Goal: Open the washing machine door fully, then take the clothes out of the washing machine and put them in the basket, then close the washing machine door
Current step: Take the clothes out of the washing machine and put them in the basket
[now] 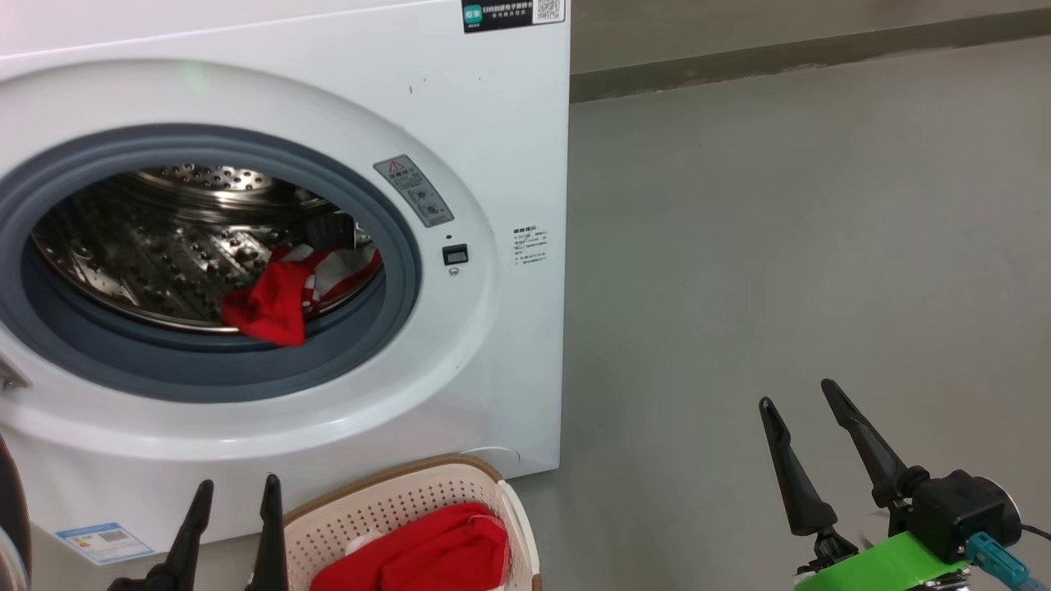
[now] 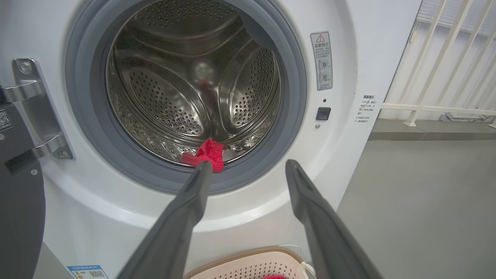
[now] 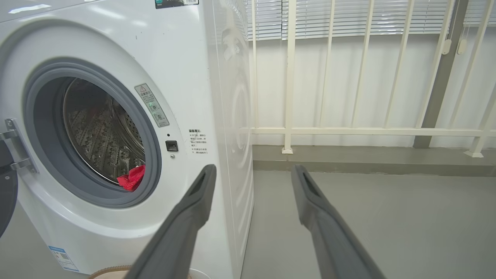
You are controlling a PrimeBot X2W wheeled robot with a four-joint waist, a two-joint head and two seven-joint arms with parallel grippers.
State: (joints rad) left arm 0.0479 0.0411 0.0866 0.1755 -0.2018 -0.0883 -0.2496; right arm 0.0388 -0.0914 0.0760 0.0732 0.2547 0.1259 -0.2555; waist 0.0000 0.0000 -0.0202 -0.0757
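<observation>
The white washing machine [image 1: 493,164] stands with its round mouth uncovered. Its door [image 2: 17,186] is swung wide to the left, a dark slab on a metal hinge. A red and white piece of the clothes [image 1: 283,295] lies at the drum's front lip, also in the left wrist view [image 2: 207,154] and the right wrist view [image 3: 131,179]. More red clothes [image 1: 427,554] lie in the cream basket [image 1: 386,501] on the floor below the mouth. My left gripper [image 1: 236,491] is open just left of the basket, aimed at the drum. My right gripper [image 1: 798,396] is open over bare floor to the right.
Grey floor [image 1: 780,246] stretches to the right of the machine. In the right wrist view, a white railing [image 3: 348,131] with blinds behind it runs along the far wall, above a low step.
</observation>
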